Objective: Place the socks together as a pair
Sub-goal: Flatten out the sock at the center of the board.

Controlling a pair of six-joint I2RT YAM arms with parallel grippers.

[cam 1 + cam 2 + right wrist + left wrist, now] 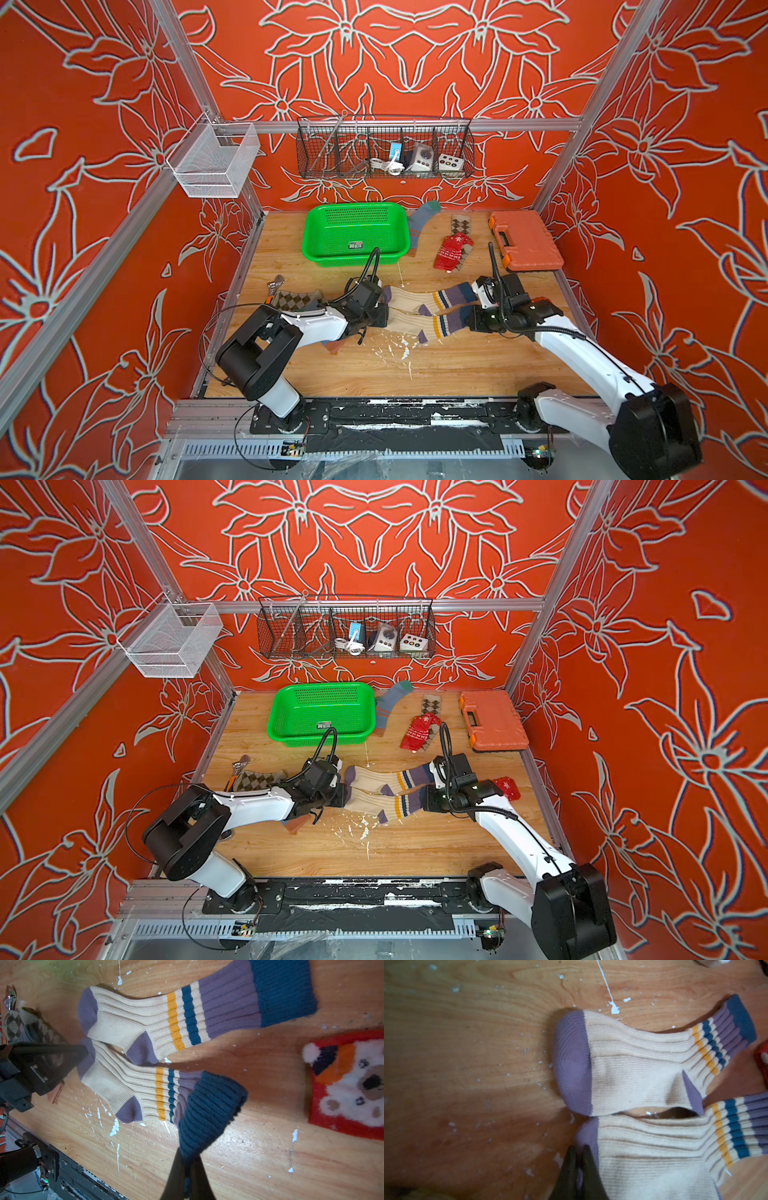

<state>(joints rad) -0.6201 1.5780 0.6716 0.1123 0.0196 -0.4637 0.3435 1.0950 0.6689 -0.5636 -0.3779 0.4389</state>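
One ribbed beige sock (408,323): left gripper (578,1149) pinches purple toe, right gripper (187,1156) navy cuff; twin sock (409,297) touches at twelve o'clock, bare wood (415,374) at six

Both top views: mounted high over the near edge, looking down and forward across the whole worktop (457,365) to the back wall (395,62); coverage nearly identical.
Left wrist view: close over the beige striped socks (633,1068), toe end.
Right wrist view: close, cuff end of the same pair.
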